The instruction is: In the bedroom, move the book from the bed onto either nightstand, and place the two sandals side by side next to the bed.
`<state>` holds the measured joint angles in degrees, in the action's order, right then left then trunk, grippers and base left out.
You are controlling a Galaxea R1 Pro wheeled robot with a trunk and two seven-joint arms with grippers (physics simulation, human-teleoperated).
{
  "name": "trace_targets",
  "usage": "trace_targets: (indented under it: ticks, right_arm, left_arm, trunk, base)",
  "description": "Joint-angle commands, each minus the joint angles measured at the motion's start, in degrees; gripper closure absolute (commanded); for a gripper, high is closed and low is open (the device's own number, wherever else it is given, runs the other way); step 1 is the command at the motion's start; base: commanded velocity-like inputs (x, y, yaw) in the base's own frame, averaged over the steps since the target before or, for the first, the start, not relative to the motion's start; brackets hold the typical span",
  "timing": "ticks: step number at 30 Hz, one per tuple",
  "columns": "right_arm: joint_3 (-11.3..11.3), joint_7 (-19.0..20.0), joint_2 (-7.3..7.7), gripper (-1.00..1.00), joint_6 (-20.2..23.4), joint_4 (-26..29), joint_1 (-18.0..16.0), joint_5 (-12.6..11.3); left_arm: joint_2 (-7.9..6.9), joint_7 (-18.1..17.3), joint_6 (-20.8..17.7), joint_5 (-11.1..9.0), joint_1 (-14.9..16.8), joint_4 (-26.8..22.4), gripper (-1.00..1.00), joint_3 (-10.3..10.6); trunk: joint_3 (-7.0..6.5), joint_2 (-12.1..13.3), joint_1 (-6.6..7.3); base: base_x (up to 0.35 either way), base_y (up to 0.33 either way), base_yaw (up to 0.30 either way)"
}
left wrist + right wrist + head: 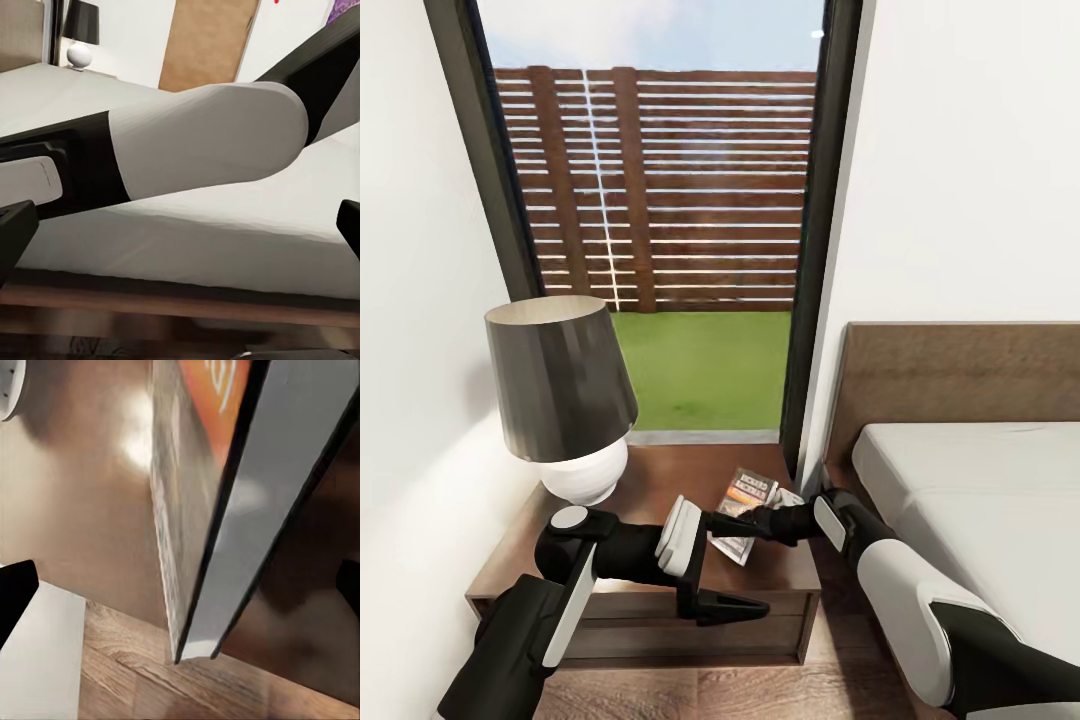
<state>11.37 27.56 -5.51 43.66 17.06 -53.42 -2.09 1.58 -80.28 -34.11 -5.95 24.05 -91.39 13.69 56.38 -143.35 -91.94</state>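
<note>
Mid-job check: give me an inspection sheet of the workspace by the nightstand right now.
Surface: nightstand, dark wood top.
Job's things: book over the nightstand top, tilted, at the right end effector; bed alongside.
Clutter: lamp on the nightstand.
End effectors: right at the book, grip unclear; left end effector in front of the nightstand, state unclear.
Cables: nothing seen.
Surroundings: window with fence and grass, white walls, wood floor.
</note>
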Motion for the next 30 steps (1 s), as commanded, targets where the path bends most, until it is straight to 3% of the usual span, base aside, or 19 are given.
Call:
trace_targets:
  ticks: [1, 23, 30]
  right_arm:
    - [0.23, -0.08, -0.02, -1.00, 0.40, 0.08, -0.01, -0.20]
    - [0.23, -0.17, 0.05, -1.00, 0.38, 0.08, 0.02, -0.11]
    - [0.26, -2.67, 0.10, -1.00, 0.37, 0.08, 0.05, -0.20]
  left_arm:
    - [0.00, -0.14, -0.60, -0.11, 0.03, -0.01, -1.00, 0.01]
    - [0.00, -0.22, -0.60, -0.11, 0.03, 0.01, -1.00, -0.07]
    - [0.00, -0.23, -0.63, -0.11, 0.03, 0.02, -1.00, -0.13]
  trunk:
    - [0.06, -0.02, 0.01]
    - [0.06, -0.02, 0.01]
    - [0.06, -0.02, 0.01]
  base:
    - [0.000, 0.000, 0.000]
    - [0.000, 0.000, 0.000]
    - [0.000, 0.000, 0.000]
